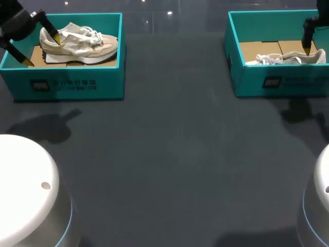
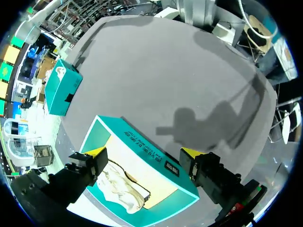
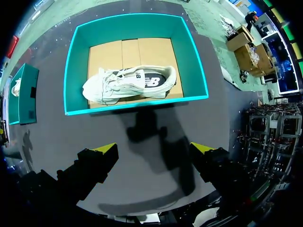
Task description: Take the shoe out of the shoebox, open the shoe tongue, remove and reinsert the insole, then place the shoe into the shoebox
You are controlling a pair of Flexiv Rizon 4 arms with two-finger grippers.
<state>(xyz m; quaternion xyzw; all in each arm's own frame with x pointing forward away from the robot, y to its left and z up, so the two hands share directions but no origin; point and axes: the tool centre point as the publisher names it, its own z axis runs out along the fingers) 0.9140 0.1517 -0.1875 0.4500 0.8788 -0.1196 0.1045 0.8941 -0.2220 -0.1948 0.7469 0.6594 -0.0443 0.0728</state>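
Observation:
A beige and white sneaker [image 1: 77, 43] lies on cardboard in the left teal shoebox [image 1: 67, 85]. My left gripper [image 1: 42, 50] is open over that box's left end, with one yellow tip at the shoe's heel and the other near the box's front corner. In the left wrist view the open gripper [image 2: 144, 153] straddles the box wall [image 2: 142, 151], and the shoe [image 2: 120, 189] lies below it. A white sneaker [image 1: 285, 58] lies in the right teal shoebox [image 1: 277, 82]. My right gripper [image 1: 307, 49] hangs high over it. It is open [image 3: 154, 147], with nothing between its fingers, and the shoe [image 3: 128, 84] lies ahead.
Dark grey tabletop [image 1: 169, 144] spreads between and in front of the two boxes. The white bases of my arms [image 1: 25, 190] stand at the near corners. The arms' shadows fall on the table in front of each box.

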